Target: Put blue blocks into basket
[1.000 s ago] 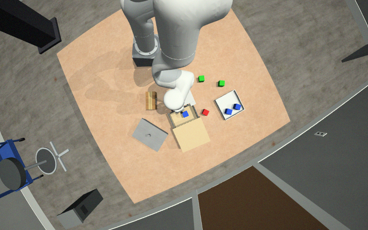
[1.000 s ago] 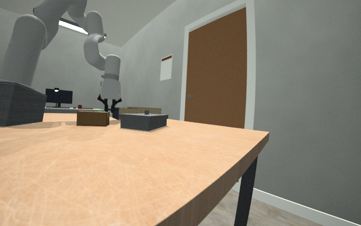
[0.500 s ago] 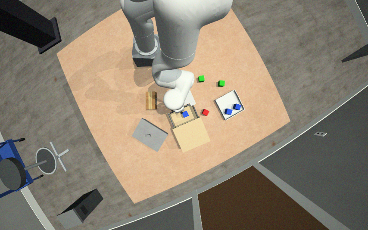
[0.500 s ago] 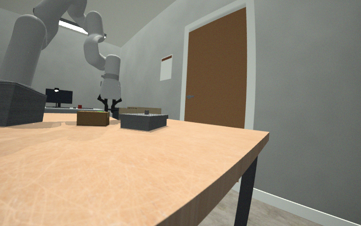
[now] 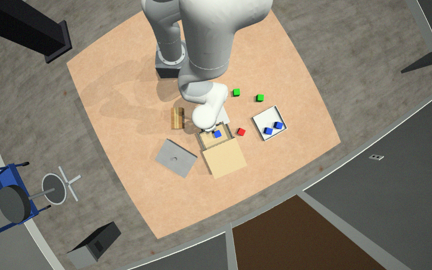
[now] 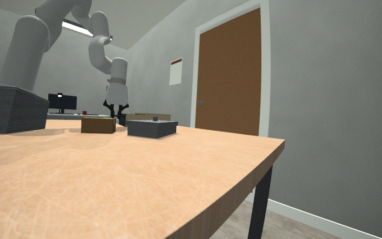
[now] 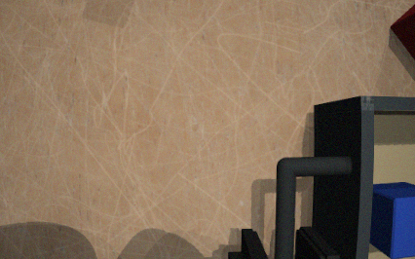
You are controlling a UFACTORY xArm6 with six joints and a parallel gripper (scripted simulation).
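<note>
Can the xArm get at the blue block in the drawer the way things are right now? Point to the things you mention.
Probably yes. The drawer (image 5: pixel 230 132) (image 7: pixel 367 146) stands open and the blue block (image 5: pixel 217 134) (image 7: pixel 406 219) lies uncovered from above. The gripper (image 7: pixel 286 243), its fingers parted around the handle (image 7: pixel 285 204), would likely need to lift clear first.

The arm (image 5: pixel 211 46) (image 6: pixel 26 53) has rounded whitish-grey casings, a screw-ringed foot, and a black-fingered claw (image 6: pixel 116 114) (image 7: pixel 275 248).

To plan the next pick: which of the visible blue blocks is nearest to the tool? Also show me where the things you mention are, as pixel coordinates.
The blue block (image 5: pixel 217 134) (image 7: pixel 406 219) inside the open drawer (image 5: pixel 207 144) (image 7: pixel 367 180); the other two lie in the basket (image 5: pixel 258 126).
</note>
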